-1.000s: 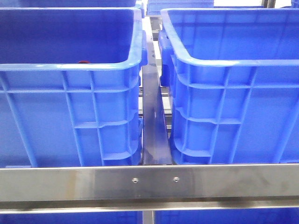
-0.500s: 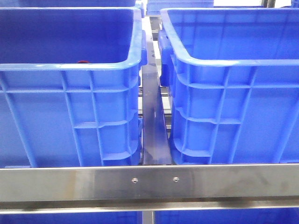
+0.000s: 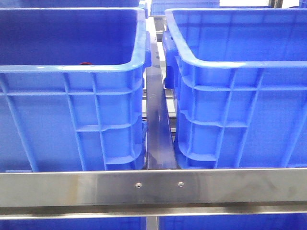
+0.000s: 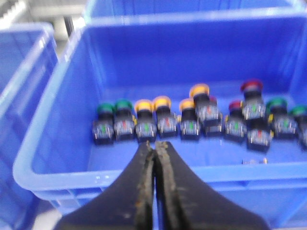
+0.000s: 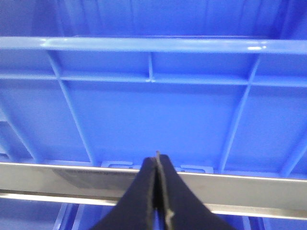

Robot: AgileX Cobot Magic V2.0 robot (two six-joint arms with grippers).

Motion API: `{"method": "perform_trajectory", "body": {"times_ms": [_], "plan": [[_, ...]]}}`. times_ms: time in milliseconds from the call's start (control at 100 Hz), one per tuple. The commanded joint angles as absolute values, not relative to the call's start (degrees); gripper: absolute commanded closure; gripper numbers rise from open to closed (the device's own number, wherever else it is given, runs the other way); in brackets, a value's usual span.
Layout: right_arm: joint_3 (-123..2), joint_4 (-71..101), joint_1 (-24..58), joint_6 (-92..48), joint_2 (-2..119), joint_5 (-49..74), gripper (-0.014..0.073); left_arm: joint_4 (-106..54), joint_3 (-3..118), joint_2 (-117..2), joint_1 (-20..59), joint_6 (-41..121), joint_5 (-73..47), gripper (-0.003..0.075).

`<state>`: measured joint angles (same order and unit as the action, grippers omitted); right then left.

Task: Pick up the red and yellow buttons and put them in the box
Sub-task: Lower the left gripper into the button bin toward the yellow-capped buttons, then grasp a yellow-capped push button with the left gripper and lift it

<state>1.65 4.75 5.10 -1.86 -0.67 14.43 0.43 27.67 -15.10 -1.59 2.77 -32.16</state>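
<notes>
Two blue crates stand side by side in the front view, left crate [image 3: 72, 72] and right crate [image 3: 240, 62]. Red and yellow buttons [image 4: 192, 115] lie in a row across a crate floor, ahead of and below the left gripper [image 4: 154, 148]; its fingers are pressed together, empty. The right gripper [image 5: 157, 160], fingers likewise closed and empty, faces a crate's ribbed outer wall, so the left arm seems nearer.

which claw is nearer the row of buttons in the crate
Left. The left claw, shut, hangs over the near rim of the crate with the buttons just beyond it. The right claw, also shut, faces a crate's outer wall, no buttons visible.
</notes>
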Motion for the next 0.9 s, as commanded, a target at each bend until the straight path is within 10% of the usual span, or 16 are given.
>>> {"method": "perform_trajectory", "body": {"times_ms": [0, 280, 890], "plan": [[0.71, 4.11, 5.29, -2.08, -1.83, 9.98, 0.0662, 0.0, 31.54, -20.05, -1.75, 2.44, -29.64, 0.065], [0.71, 4.11, 5.29, -2.08, -1.83, 9.98, 0.0662, 0.0, 35.03, -29.83, -1.75, 2.44, -28.27, 0.0143], [0.71, 4.11, 5.29, -2.08, -1.83, 9.98, 0.0662, -1.41, 60.84, -67.57, 10.62, 2.44, -34.01, 0.0145]]}}
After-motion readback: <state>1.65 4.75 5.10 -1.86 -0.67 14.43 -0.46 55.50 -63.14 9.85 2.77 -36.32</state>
